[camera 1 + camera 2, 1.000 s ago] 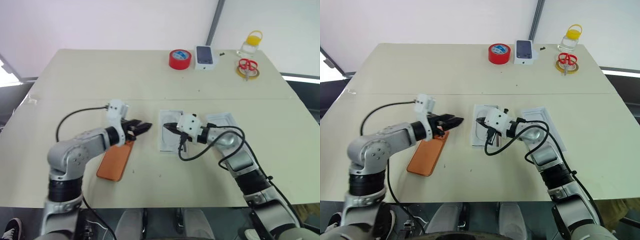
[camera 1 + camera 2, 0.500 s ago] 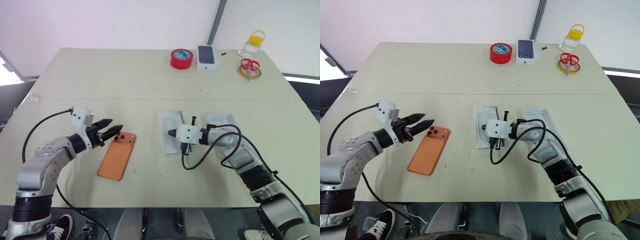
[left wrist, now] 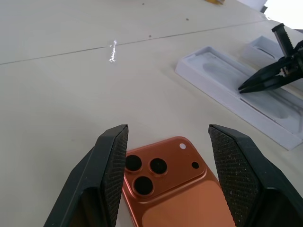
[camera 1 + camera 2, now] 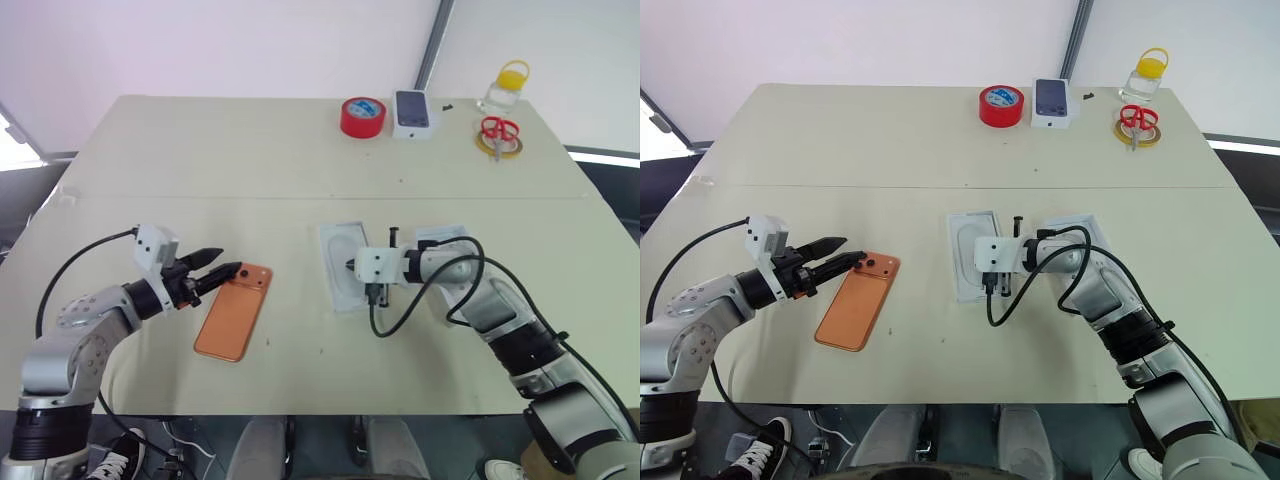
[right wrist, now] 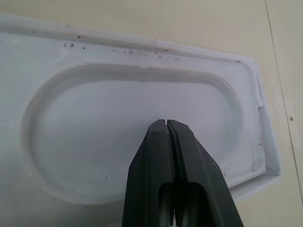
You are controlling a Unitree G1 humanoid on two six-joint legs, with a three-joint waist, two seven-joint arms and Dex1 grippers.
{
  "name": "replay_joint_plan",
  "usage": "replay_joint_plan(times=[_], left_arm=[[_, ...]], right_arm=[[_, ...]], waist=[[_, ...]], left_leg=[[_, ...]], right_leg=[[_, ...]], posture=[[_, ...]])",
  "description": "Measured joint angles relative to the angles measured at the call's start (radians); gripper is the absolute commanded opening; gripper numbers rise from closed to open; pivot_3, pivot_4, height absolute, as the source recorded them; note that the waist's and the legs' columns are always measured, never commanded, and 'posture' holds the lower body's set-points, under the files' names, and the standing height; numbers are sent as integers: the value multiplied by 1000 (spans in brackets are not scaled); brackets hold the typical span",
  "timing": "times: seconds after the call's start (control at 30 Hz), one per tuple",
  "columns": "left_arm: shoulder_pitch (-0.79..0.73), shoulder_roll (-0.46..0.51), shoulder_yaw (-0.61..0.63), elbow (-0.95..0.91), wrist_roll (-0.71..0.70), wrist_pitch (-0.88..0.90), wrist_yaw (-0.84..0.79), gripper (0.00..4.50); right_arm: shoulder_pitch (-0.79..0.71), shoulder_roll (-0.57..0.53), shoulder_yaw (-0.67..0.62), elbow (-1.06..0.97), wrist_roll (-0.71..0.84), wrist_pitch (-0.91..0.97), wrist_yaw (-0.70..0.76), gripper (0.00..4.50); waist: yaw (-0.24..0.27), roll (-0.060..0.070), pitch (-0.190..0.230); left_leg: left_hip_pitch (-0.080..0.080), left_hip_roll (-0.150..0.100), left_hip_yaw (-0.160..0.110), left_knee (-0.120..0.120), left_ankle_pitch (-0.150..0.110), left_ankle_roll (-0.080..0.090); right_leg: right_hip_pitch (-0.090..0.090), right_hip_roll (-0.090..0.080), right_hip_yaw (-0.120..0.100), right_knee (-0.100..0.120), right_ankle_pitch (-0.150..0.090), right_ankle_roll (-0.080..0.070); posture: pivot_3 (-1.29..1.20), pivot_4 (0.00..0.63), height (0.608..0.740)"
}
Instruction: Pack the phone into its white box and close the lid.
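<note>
While the phone (image 4: 234, 312) lay flat on the table (image 4: 200, 160), back up and camera cluster toward the left gripper (image 4: 222, 273), we found that gripper's black fingers spread wide and empty, straddling the lens corner without touching it. To the phone's right lay an open white box half with an oval recess; the right gripper (image 4: 350, 265) hung over it, pressed shut on nothing. Just beyond this box half from the phone sat a white tray (image 4: 447, 240), partly hidden by the right arm; we could not tell whether it was box or lid. We judged the main risks thus: a grip taken only at the lens corner might let the slim phone pivot or slip, and the closed right fingers might nudge this box half out of place.
</note>
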Motion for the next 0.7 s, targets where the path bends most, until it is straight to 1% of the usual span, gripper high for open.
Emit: replay_joint_plan(times=[0.1, 0.2, 0.53, 0.6, 0.7], left_arm=[[0, 0, 0, 7, 7, -1, 4, 2862], [-1, 0, 0, 8, 8, -2, 9, 2862], [-20, -10, -3, 24, 20, -5, 18, 2862], [-20, -11, -4, 25, 22, -5, 22, 2862], [-20, -13, -3, 25, 17, -1, 23, 2862]], right_arm=[[-8, -17, 22, 11, -58, -41, -33, 70], [-23, -25, 27, 21, -85, -48, -42, 70], [7, -33, 4, -66, -34, 29, 75, 70], [7, -17, 0, -66, -21, 50, 74, 70], [7, 46, -21, -60, 34, 116, 68, 70]], waist=[[-2, 0, 0], [0, 0, 0], [3, -1, -1], [1, -1, -1], [-3, 0, 0]], left_leg=[[0, 0, 0, 0, 0, 0], [1, 0, 0, 0, 0, 0], [1, 1, 0, 1, 0, 0], [1, 1, 0, 0, 0, 0], [0, 1, 0, 0, 0, 0]], right_leg=[[0, 0, 0, 0, 0, 0], [1, 1, 0, 0, 0, 0], [1, 1, 0, 0, 0, 0], [1, 1, 0, 0, 0, 0], [0, 2, 0, 1, 1, 0]], posture=[[0, 150, 740], [0, 150, 740], [0, 150, 740], [0, 150, 740], [0, 150, 740]])
